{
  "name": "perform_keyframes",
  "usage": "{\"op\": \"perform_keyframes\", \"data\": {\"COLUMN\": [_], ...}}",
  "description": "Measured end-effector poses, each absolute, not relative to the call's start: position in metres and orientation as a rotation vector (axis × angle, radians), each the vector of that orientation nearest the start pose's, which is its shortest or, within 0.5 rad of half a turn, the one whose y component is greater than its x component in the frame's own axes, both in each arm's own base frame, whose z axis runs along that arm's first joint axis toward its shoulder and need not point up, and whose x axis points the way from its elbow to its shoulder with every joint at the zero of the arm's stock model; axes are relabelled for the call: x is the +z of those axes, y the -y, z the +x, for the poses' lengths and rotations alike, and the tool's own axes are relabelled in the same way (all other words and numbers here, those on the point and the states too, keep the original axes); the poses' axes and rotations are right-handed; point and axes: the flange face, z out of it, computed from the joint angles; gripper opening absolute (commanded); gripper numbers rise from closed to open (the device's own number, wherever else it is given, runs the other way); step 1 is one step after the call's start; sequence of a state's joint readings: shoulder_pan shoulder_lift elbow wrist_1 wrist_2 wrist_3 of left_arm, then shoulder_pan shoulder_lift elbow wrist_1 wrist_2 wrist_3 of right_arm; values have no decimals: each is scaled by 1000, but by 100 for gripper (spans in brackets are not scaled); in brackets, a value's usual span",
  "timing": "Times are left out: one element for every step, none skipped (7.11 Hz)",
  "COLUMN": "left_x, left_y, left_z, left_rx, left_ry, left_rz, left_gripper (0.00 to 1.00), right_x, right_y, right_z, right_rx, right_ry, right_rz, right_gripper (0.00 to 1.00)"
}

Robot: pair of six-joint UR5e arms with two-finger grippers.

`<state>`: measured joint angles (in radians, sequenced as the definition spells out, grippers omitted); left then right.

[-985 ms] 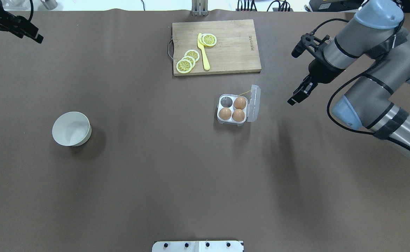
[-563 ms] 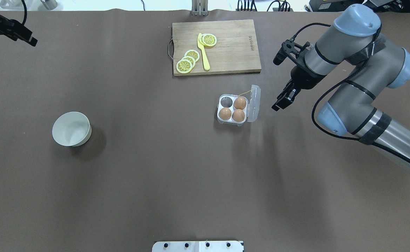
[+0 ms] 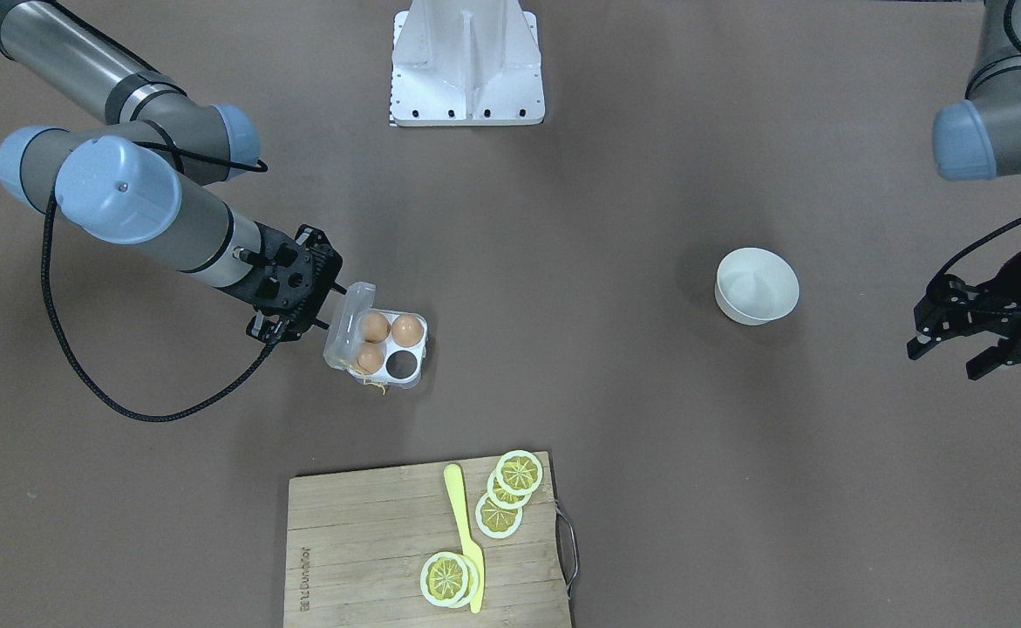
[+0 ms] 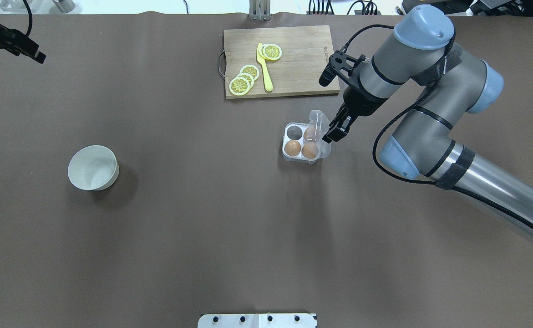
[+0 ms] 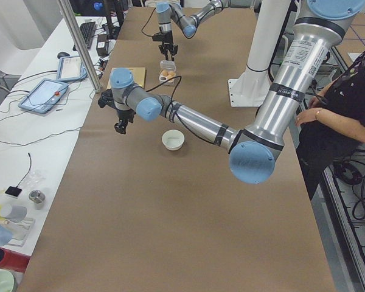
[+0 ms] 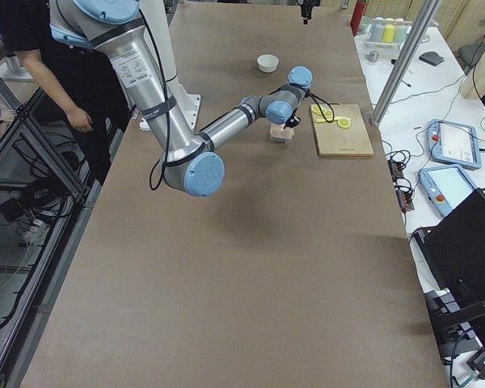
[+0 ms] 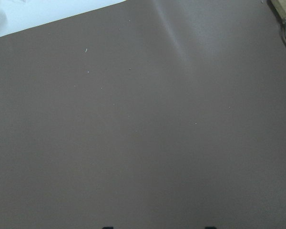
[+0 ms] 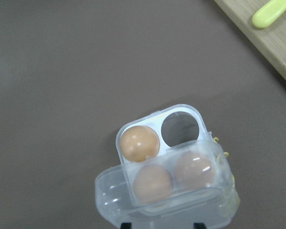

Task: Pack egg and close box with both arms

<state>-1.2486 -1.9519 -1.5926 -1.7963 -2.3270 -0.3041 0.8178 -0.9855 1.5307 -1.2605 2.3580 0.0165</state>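
The box (image 4: 302, 157) sat on the counter (image 4: 211, 237) near the cutting board (image 4: 300, 59), with brown eggs (image 4: 292, 147) in three of its four cells. Its clear lid (image 4: 318, 122) stood half raised, tilted over the two eggs on the hinge side. The right gripper (image 4: 331, 135) was against the lid's outer face, its fingers a little apart and clamped on nothing. The left gripper (image 3: 946, 359) hung well away, out past the white bowl (image 4: 93, 167), spread wide and empty.
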Motion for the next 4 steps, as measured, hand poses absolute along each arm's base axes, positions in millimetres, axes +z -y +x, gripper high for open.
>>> {"op": "perform_keyframes", "data": {"left_x": [404,404,406,413], "left_y": [630,630,629,629], "left_z": [142,141,139,129], "left_rx": [254,254,252,253], "left_ry": [-879,-879,-881,-885], "left_rz": [343,343,341,337], "left_gripper": [71,71,72,72], "right_x": [277,275,282,300], "right_y": [549,551,559,574], "right_z": [-432,-434,-422,-395], "right_rx": [-997,-994,-952,-865], "right_ry": [1026,1023,1018,1008], "right_rz": [500,502,488,457], "right_gripper": [100,100,100,100]}}
